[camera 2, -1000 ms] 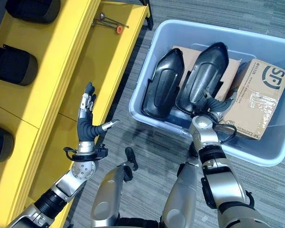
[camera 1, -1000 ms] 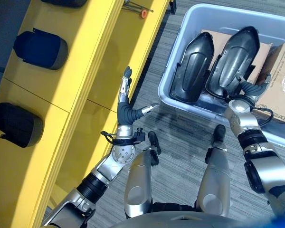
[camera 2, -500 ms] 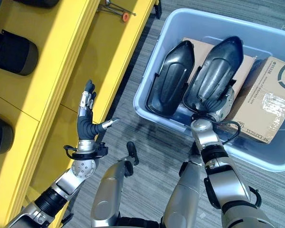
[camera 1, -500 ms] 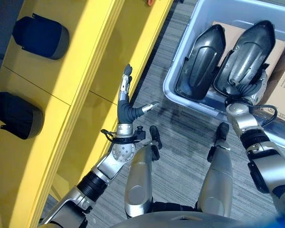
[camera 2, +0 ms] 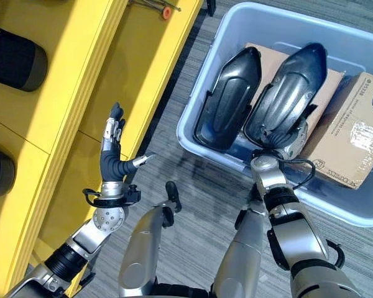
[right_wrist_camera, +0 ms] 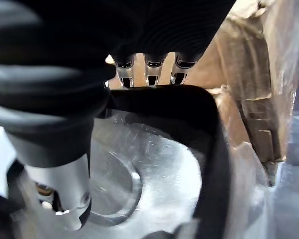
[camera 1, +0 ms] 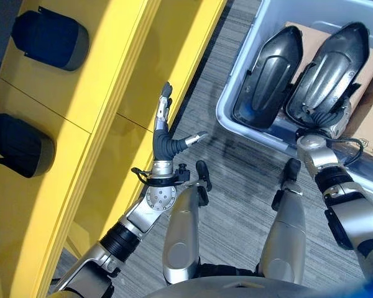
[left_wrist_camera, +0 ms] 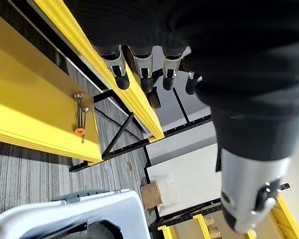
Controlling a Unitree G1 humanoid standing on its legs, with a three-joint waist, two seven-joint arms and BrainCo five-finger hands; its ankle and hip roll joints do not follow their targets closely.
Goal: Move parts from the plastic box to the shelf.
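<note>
Over the last second the right hand has moved down onto the right-hand black part in the plastic box, readying the lift, while the left hand stays released beside the yellow shelf.

Both eye views look steeply down from the head and share the yellow shelf on the left and the plastic box on the right. The left wrist view looks along the shelf; the right wrist view sits very close against a dark part.

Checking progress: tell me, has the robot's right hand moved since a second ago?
Yes. The right hand reached further into the blue plastic box, onto the near end of the dark curved shell part.
</note>
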